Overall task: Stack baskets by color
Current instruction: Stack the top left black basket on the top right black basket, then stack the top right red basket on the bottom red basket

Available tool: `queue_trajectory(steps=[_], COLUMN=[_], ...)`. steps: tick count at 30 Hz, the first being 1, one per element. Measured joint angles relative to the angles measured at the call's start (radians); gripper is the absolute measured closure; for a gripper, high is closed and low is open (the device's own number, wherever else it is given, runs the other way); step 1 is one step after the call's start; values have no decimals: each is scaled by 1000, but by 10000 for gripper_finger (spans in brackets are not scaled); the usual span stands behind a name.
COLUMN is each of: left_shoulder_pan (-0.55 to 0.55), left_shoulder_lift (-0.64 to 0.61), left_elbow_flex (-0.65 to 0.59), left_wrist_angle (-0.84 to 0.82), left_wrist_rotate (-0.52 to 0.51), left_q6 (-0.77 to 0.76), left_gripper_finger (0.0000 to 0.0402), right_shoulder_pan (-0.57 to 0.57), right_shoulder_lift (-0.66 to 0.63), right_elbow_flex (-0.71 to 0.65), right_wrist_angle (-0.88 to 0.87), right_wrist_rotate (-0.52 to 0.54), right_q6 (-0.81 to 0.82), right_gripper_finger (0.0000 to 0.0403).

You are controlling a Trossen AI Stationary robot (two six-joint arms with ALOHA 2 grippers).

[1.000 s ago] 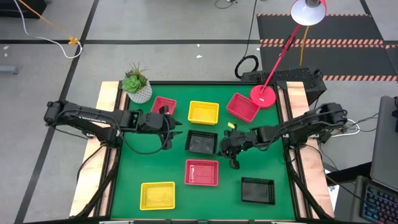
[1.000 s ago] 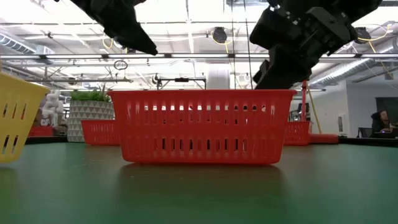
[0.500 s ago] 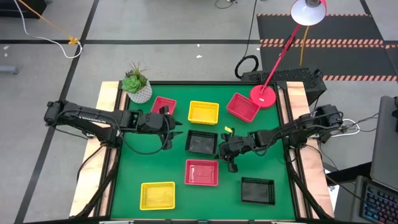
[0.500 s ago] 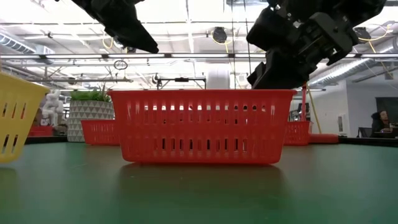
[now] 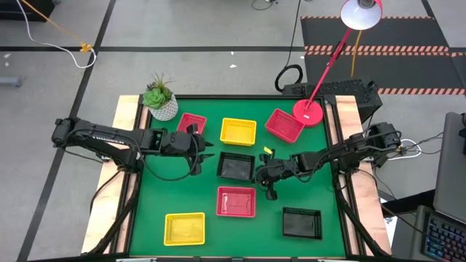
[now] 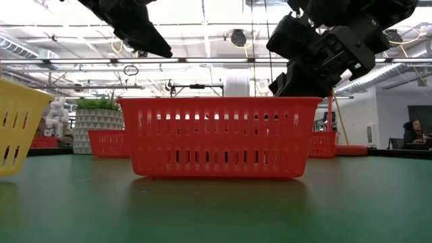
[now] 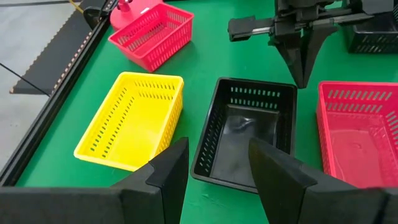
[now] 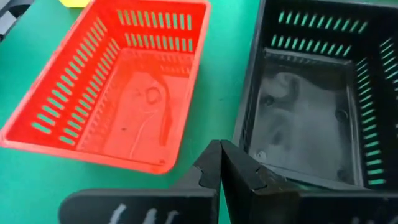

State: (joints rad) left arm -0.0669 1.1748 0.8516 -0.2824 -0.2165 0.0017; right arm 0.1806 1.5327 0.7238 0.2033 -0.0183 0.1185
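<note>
- Right gripper (image 5: 263,173): clenched, holding nothing, hanging just beside the middle black basket (image 5: 237,167), between it and the red basket (image 5: 237,201) nearer the front.
- Left gripper (image 5: 206,149): partly open, empty, hovering at that black basket's other side; likely lined up to take its rim.
- Baskets lie scattered singly on the green surface (image 5: 153,204); no colour is stacked yet.
- Nearby: yellow basket (image 5: 238,131); plant pot (image 5: 162,104) and lamp base (image 5: 308,112) at the back corners, obstructing nothing.

3 red baskets (image 5: 237,201), 2 yellow baskets (image 5: 238,131), 2 black baskets (image 5: 236,166), green table (image 5: 182,189)
</note>
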Motion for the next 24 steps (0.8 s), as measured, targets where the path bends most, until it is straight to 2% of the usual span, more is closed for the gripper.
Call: queue_trajectory(steps=[5, 13, 18, 21, 24], left_shoulder_pan=[0, 0, 0, 0, 2], left_shoulder_lift=[0, 0, 0, 0, 0], left_elbow_flex=[0, 0, 0, 0, 0], left_wrist_angle=[5, 5, 27, 40, 50], left_wrist_rotate=[0, 0, 0, 0, 0], left_q6=[0, 2, 6, 17, 31], left_gripper_finger=[232, 232, 232, 232, 232], right_shoulder_pan=[-2, -4, -16, -32, -46], right_shoulder_lift=[0, -3, -66, -124, -184], right_elbow_flex=[0, 0, 0, 15, 67], right_wrist_angle=[-20, -22, -36, -145, -340], right_wrist_rotate=[43, 41, 29, 35, 43], right_q6=[0, 0, 51, 100, 147], right_gripper_finger=[401, 401, 401, 401, 401])
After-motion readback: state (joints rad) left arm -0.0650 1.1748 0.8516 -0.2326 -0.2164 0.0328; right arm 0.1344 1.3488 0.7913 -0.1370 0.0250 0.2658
